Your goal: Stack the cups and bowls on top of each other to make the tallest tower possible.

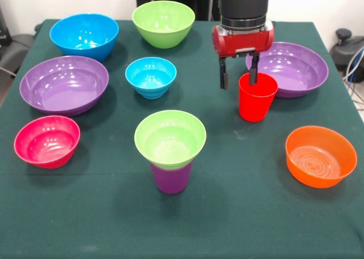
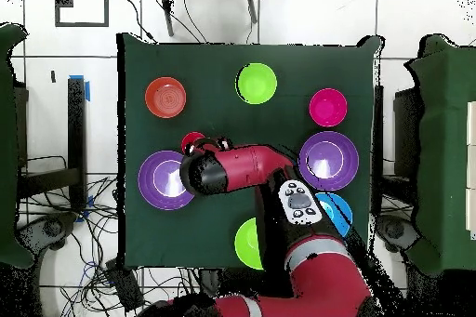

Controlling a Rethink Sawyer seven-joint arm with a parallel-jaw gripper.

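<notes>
Over the table's right side: gripper (image 1: pixel 239 75) spread open, straddling the left rim of the red cup (image 1: pixel 256 98), one finger inside, holding nothing | red cup upright beside a purple bowl (image 1: pixel 298 65) | green bowl (image 1: pixel 170 137) sits on the purple cup (image 1: pixel 171 178), front centre

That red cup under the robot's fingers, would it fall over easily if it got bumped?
Probably, yes. The red cup is taller than wide and narrows toward its base, so a sideways nudge from the gripper could tip it. It looks like thin, glossy plastic, so likely light and a bit slippery. Tipped onto the table, its round wall would probably let it roll in a curve.
</notes>
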